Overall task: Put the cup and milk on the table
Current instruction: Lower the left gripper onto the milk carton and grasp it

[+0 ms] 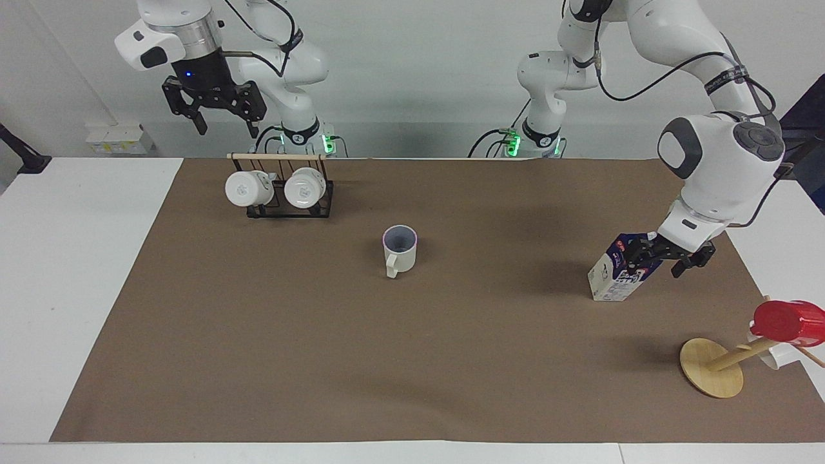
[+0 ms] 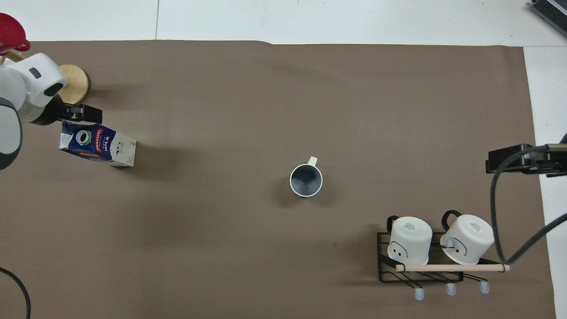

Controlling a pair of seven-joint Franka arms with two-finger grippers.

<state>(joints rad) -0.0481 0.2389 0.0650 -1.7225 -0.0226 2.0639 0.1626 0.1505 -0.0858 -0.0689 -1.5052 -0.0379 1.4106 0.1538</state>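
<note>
The cup (image 1: 400,250), a cream-coloured mug of smooth glazed finish with a grey-lavender inside and a loop handle, is seen standing upright near the middle of the brown paper-like mat (image 1: 322,361) that covers most of the white tabletop (image 1: 71,270). Its handle is turned away from the robots.

The milk (image 1: 620,269), a small gable-top carton with a dark blue upper part, a white lower part and a round spout ring, is found on the mat toward the left arm's end of the tabletop, well apart from the cup. It is seen standing upright. The left gripper (image 1: 667,256) is placed at the carton's gabled top; its dark fingers are spread to either side of the ridge, and the carton is not pinched.

The right gripper (image 1: 219,119) is held high in the air off to the side of the black wire rack (image 1: 290,205), with its fingers parted and nothing between them. Two whiter mugs (image 1: 276,188) are hung on the rack under a pale wooden dowel.

Farther from the robots than the carton, a round wooden stand (image 1: 711,367) with slanted pegs is set, and a glossy red cup (image 1: 787,322) is carried on one peg.
</note>
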